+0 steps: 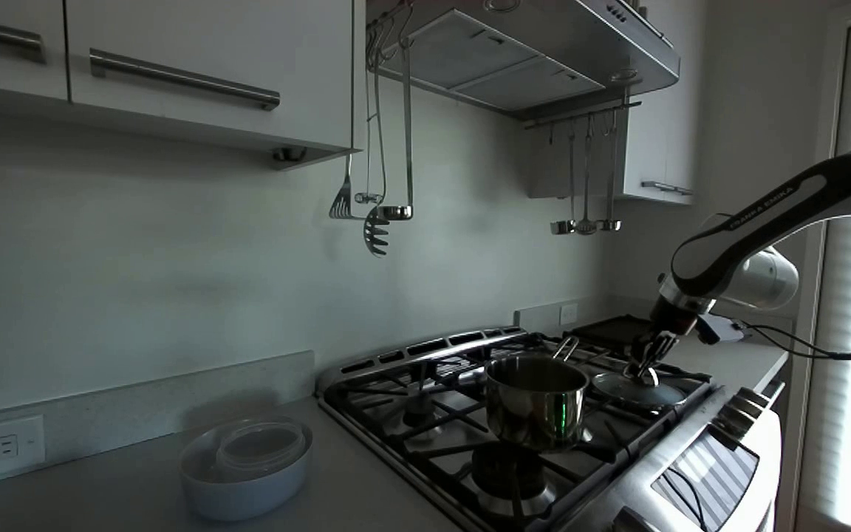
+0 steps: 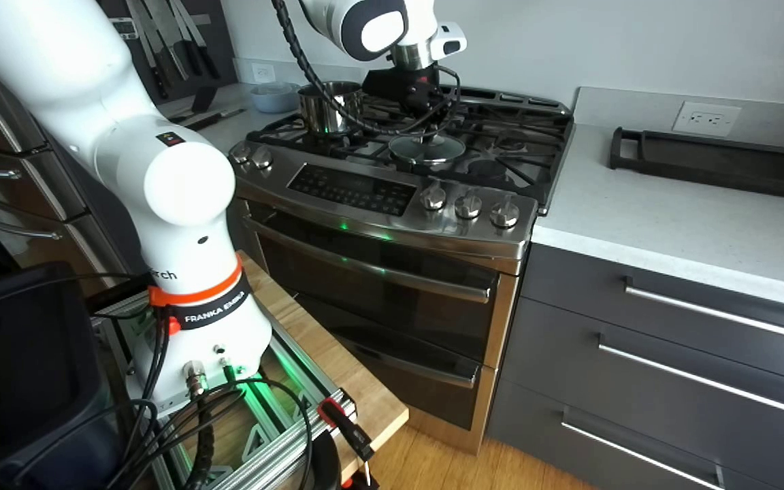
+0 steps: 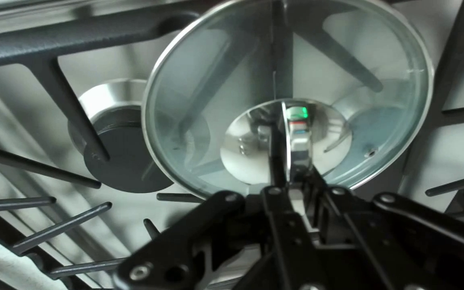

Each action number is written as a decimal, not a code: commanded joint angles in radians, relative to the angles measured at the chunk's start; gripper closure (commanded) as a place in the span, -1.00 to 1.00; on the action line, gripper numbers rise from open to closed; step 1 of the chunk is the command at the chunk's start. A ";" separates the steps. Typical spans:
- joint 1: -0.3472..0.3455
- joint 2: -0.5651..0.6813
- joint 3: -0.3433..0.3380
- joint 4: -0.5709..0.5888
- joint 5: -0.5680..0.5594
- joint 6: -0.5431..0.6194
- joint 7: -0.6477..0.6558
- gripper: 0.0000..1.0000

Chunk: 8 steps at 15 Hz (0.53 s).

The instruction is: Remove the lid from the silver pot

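Two fingers (image 3: 276, 209) of the gripper (image 3: 296, 173) stand nearly together, clenched on the loop handle (image 3: 299, 139) of the lid (image 3: 252, 84), one to its left and one to its right in the wrist view; pad contact is partly hidden. The lid lies roughly level at the black grates (image 3: 95, 37); whether its rim bears fully on the bars cannot be told. In an exterior view, the silver pot (image 2: 320, 112) stands upright, left of the lid and farther, with a gap between them, crossed in that view by a black cable (image 2: 288, 30). The lid's near rim lies near the control panel (image 2: 354, 190). Rightward, grates extend to the right edge of the cooktop (image 2: 557, 167), beside the counter (image 2: 637, 197).
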 commanded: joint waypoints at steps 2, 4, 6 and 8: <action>0.023 0.010 -0.019 0.003 0.046 0.020 -0.060 0.93; 0.021 0.015 -0.016 0.004 0.044 0.021 -0.067 0.93; 0.021 0.018 -0.015 0.004 0.043 0.022 -0.071 0.93; 0.021 0.020 -0.014 0.004 0.043 0.023 -0.074 0.93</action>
